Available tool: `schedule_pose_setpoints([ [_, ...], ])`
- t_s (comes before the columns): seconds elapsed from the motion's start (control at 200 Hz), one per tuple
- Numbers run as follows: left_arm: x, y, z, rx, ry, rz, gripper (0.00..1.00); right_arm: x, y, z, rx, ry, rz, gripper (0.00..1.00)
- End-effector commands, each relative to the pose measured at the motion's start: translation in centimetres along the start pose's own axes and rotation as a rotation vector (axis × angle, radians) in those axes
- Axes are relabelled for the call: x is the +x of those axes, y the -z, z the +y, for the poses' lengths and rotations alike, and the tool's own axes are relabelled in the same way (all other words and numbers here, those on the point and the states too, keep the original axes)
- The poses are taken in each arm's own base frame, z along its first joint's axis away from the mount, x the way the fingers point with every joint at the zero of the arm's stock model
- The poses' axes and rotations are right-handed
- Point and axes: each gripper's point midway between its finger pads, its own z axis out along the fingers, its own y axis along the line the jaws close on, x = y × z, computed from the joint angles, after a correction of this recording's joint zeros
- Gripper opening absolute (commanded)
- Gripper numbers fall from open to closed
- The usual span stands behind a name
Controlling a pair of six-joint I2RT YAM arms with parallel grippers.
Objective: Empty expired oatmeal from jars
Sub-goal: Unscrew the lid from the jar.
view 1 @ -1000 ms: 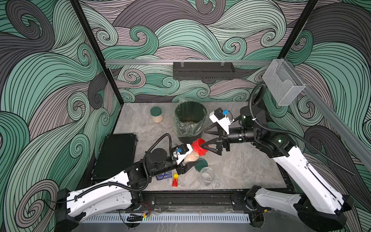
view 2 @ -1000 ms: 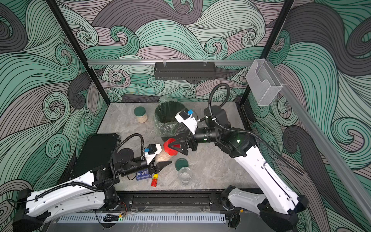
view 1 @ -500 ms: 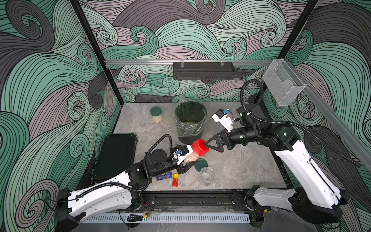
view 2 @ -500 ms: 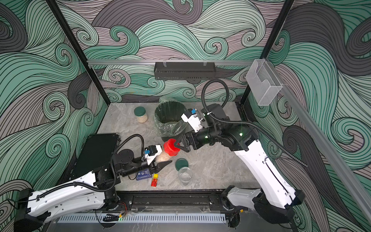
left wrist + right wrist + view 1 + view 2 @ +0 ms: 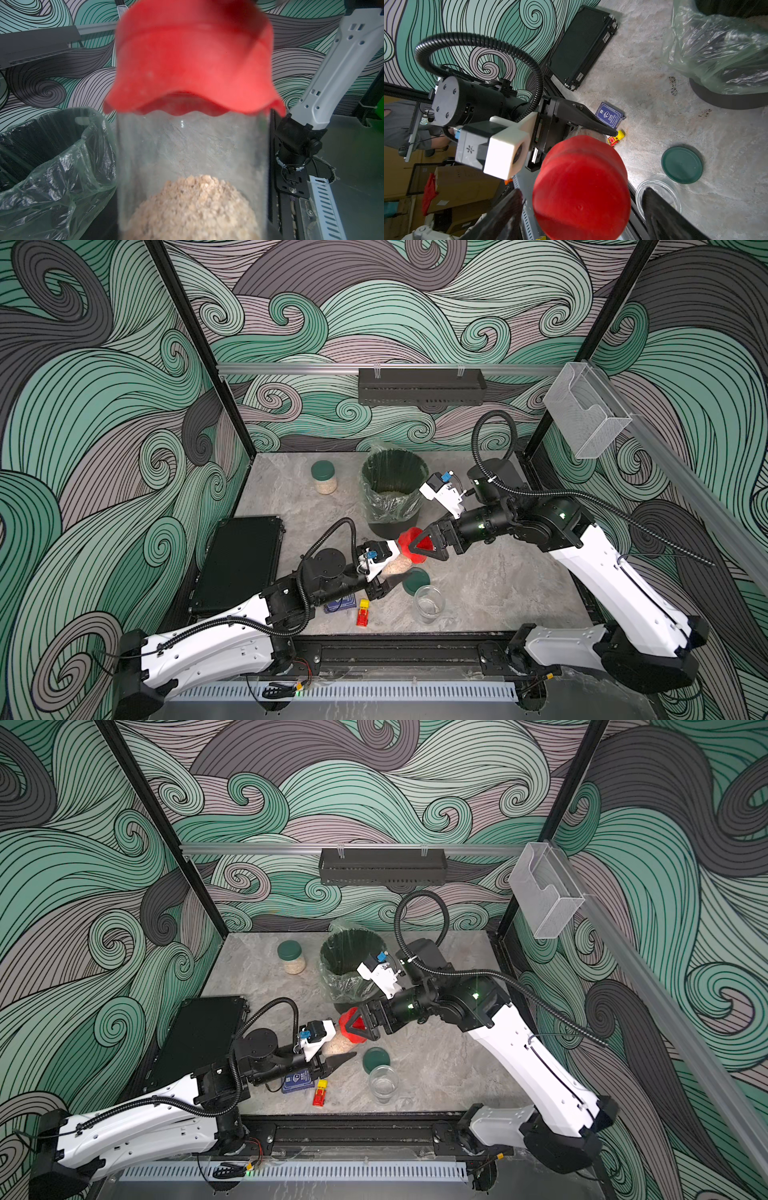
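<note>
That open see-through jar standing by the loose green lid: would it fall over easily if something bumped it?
The open jar looks nearly empty, so probably light: a nudge would likely slide or tip it. Being round, it would probably roll once on its side. Glass or plastic, I cannot tell.

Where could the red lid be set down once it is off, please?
Bare stretches: right of the green lid and open jar, beside the right arm; also between the closed jar, black case and bin. Crowded: front middle, by toy car and card box.
</note>
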Motion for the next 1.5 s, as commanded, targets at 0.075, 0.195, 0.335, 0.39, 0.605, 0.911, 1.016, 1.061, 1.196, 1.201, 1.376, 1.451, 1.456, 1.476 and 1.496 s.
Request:
schedule_pose_setpoints([
  [0.075, -2.0, 0.3, 0.2, -0.008, -0.013, -0.061, 0.61, 0.0, -0.7, 0.8, -0.037, 0.021, 0.011, 0.78],
  [0.195, -1.9, 0.3, 0.3, -0.014, -0.013, -0.056, 0.61, 0.3, -0.8, 1.2, -0.059, 0.029, 0.02, 0.69],
  [0.335, -1.8, 0.2, 0.3, -0.014, 0.003, -0.051, 0.61, 0.3, -0.7, 1.8, -0.093, 0.123, 0.005, 0.5],
  [0.39, -1.8, 0.2, 0.3, -0.014, 0.009, -0.051, 0.61, 0.2, -0.7, 2.0, -0.11, 0.181, 0.007, 0.46],
  [0.605, -2.5, 0.4, 0.1, -0.001, 0.044, -0.07, 0.61, 0.3, -0.6, 4.3, -0.261, 0.578, -0.039, 0.42],
  [0.911, -3.0, 1.1, -0.3, 0.023, 0.068, -0.1, 0.6, 1.6, 0.0, 3.8, -0.349, 0.949, -0.108, 0.74],
  [1.016, -3.1, 1.3, -0.2, 0.017, 0.07, -0.113, 0.6, 1.4, -0.2, 3.3, -0.317, 0.93, -0.099, 0.99],
  [1.061, -3.1, 1.3, -0.1, 0.013, 0.069, -0.117, 0.61, 1.3, 0.1, 3.4, -0.307, 0.911, -0.102, 0.99],
  [1.196, -2.8, 1.0, -0.1, 0.009, 0.071, -0.117, 0.61, 0.7, 1.3, 4.0, -0.278, 0.782, -0.072, 0.99],
  [1.201, -2.8, 1.0, -0.1, 0.01, 0.071, -0.118, 0.61, 0.7, 1.3, 4.0, -0.277, 0.777, -0.071, 0.99],
  [1.376, -2.5, 0.5, -0.1, 0.011, 0.065, -0.11, 0.61, -1.5, 2.6, 3.5, -0.14, 0.485, -0.09, 0.99],
  [1.451, -2.7, 0.5, 0.0, 0.002, 0.057, -0.117, 0.61, -2.8, 3.2, 1.0, 0.034, 0.276, -0.125, 0.99],
  [1.456, -2.7, 0.5, 0.1, 0.002, 0.055, -0.118, 0.61, -2.9, 3.3, 0.9, 0.043, 0.259, -0.126, 0.99],
  [1.476, -2.8, 0.5, 0.1, -0.002, 0.054, -0.118, 0.61, -2.8, 3.4, 0.3, 0.079, 0.21, -0.124, 0.99],
  [1.496, -2.8, 0.6, 0.2, -0.006, 0.052, -0.118, 0.61, -2.7, 3.7, -0.2, 0.11, 0.172, -0.123, 0.99],
])
